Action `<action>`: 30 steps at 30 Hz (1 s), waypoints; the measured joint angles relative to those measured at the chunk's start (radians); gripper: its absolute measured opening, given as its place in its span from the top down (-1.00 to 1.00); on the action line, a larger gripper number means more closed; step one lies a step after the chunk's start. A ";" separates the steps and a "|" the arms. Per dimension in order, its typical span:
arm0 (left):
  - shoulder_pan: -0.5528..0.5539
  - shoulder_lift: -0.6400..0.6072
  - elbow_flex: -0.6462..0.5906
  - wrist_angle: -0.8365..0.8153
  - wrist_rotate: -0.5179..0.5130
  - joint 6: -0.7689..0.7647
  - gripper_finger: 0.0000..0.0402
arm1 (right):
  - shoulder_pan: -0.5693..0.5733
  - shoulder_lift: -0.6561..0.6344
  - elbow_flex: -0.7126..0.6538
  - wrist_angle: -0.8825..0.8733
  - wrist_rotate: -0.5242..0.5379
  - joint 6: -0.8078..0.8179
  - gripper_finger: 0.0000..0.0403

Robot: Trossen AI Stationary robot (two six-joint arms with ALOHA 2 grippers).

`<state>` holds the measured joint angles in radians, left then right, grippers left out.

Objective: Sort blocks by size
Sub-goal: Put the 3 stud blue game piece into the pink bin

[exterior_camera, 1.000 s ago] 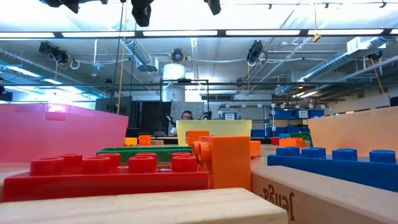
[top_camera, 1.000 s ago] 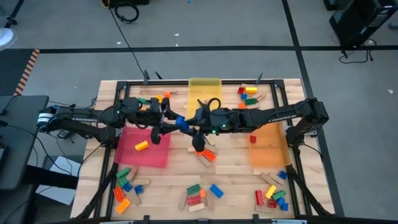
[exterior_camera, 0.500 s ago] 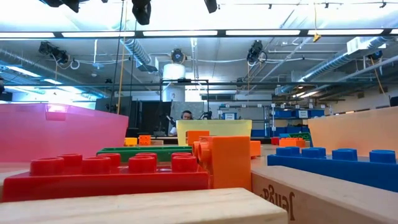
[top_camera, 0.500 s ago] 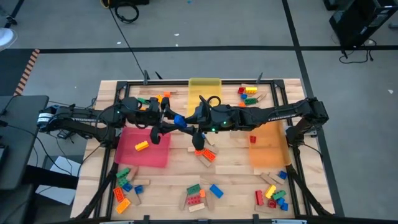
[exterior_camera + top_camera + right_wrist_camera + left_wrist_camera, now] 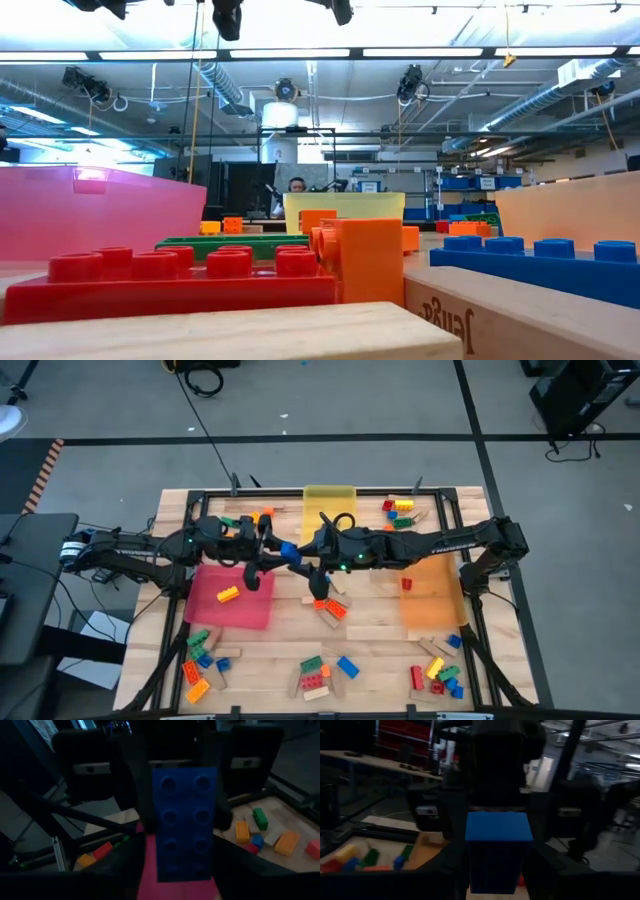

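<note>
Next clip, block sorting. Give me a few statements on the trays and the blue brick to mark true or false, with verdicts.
1. The blue brick is between the left gripper and the right gripper, over the table's middle. True.
2. The red tray is bare. False: a yellow brick lies on it.
3. The yellow tray is at the table's far edge. True.
4. The orange tray is on the left arm's side. False: the right arm's.

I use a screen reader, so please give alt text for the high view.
Two dark arms meet over a wooden table, passing a blue studded plastic brick between the left gripper and right gripper; loose bricks lie around.
</note>
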<state>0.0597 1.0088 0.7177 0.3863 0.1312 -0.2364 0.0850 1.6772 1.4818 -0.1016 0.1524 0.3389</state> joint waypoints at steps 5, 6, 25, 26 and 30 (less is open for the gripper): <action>0.005 0.000 0.000 -0.029 -0.041 0.041 0.22 | -0.019 -0.042 0.000 -0.157 0.000 0.080 -0.46; 0.007 0.000 0.000 -0.042 -0.042 0.043 0.22 | -0.023 -0.049 0.000 -0.197 0.000 0.108 -0.50; -0.015 -0.050 0.193 -1.184 -0.143 -0.116 0.22 | 0.106 -0.077 -0.077 -0.588 0.146 0.477 -0.47; -0.027 -0.061 0.193 -1.236 -0.163 -0.141 0.22 | 0.113 -0.077 -0.086 -0.590 0.146 0.490 -0.46; -0.075 -0.103 0.193 -1.430 -0.241 -0.227 0.22 | 0.140 -0.077 -0.124 -0.569 0.146 0.537 -0.42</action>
<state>-0.0153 0.9054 0.9112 -1.0433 -0.1100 -0.4630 0.2249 1.6005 1.3580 -0.6704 0.2984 0.8756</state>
